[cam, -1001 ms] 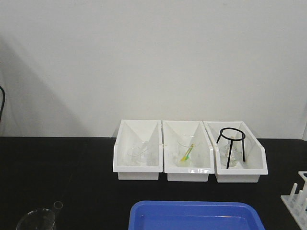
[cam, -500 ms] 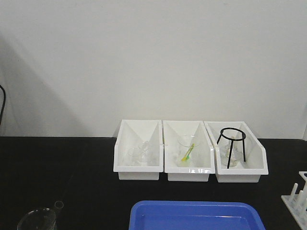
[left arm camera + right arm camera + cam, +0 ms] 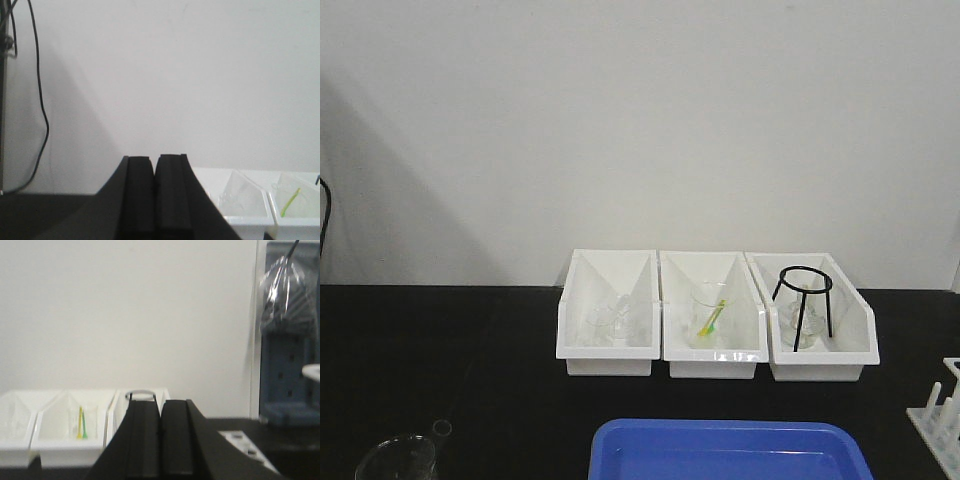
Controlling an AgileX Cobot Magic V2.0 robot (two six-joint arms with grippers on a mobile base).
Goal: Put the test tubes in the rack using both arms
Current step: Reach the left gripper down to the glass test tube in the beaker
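Note:
A test tube's small round rim (image 3: 442, 428) shows at the bottom left of the front view, next to a wide clear beaker (image 3: 395, 460). The white rack (image 3: 942, 415) with upright pegs is cut off at the right edge. Its holed top plate shows in the right wrist view (image 3: 245, 450), to the right of my right gripper (image 3: 160, 402). That gripper is shut and empty, its jaws pressed together. My left gripper (image 3: 154, 160) is also shut and empty, pointing at the wall. Neither arm shows in the front view.
Three white slant-sided bins (image 3: 717, 358) stand in a row at the back, holding glassware, a yellow-green item (image 3: 712, 318) and a black ring stand (image 3: 803, 300). A blue tray (image 3: 730, 448) lies at the front centre. A cable (image 3: 42, 105) hangs at the left wall.

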